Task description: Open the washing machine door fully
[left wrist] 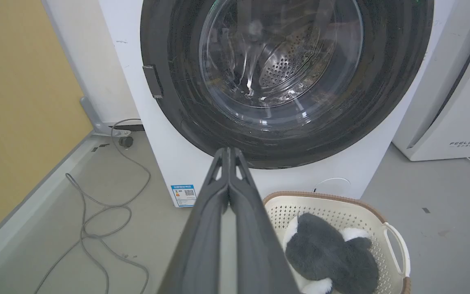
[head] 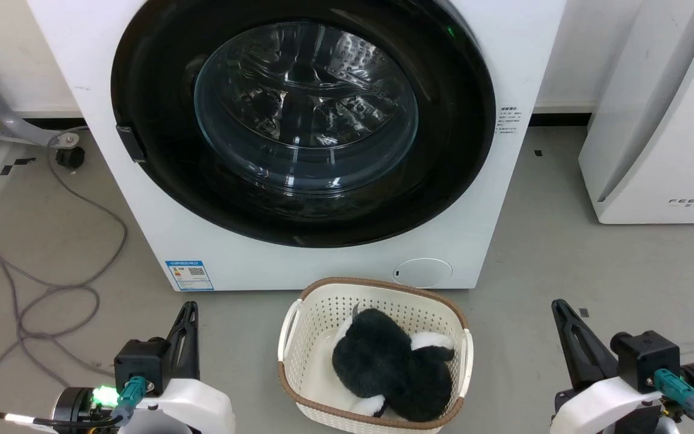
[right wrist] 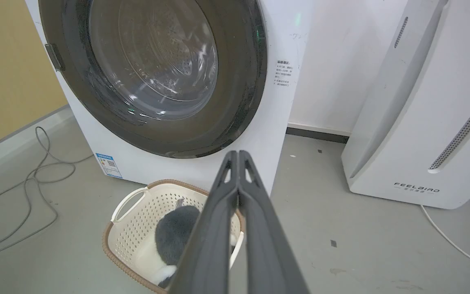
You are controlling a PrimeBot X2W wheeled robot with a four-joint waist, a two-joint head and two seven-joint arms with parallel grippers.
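Head view: washing machine [head: 503,199] fills the top, w/ the washing machine door [head: 305,114] shut flush against its front; glass bowl at centre, steel drum visible thru it. Small black tab [head: 131,143] sits on the door's left edge, so I judge the hinge is on the right & the door swings out from the left, i.e. the tab is the place to pull. Basket [head: 377,288] w/ a black-and-white plush toy [head: 392,367] inside stands on the floor [head: 564,253] just in front of the machine, below the door. It's prob parked there for loading, and it looks low enough not to block the swing. Left jaws at lower left, right jaws at lower right, both low, well apart from the door, fingers pointing up; gap hard to read from here. Grey cable [head: 52,289] loops over the floor at left; white FEELBIRD appliance [head: 654,120] at right. Left wrist view: left jaws pressed together, tips meeting, holding nothing & touching nothing. They aim at the door's lower rim, tab up & to the left of the tips. Right wrist view: right jaws likewise tip to tip, empty, pointing toward the machine's lower right front w/ the basket beneath. Judgement: opening not begun. Left arm is nearer the tab, so the next move prob calls for it to rise to that edge, & the jaws must part first if it's to pinch rather than hook. Risk: fingers slipping off the glossy rim.
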